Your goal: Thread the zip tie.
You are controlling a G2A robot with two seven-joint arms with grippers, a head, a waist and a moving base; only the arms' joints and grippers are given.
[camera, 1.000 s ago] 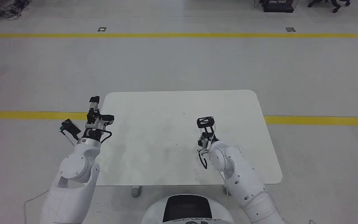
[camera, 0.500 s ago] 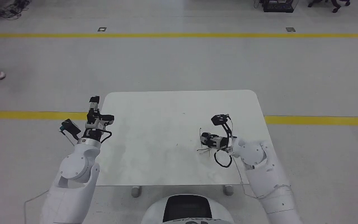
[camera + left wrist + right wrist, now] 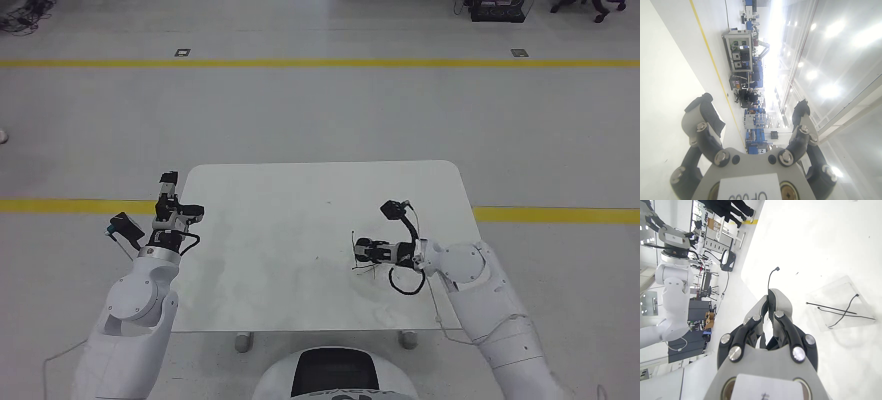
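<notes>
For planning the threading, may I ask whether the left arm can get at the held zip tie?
Probably yes: the left pincer is open, with only table between it and the zip tie in the right pincer.

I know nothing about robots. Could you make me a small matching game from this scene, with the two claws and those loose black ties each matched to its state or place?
Things:
1. left gripper
2. right gripper
3. spare zip ties

States or places:
A. lying in the clear tray on the table
B. open, holding nothing
C. shut on a zip tie, whose head sticks out past the fingertips

Pairs: 1-B, 2-C, 3-A
</notes>
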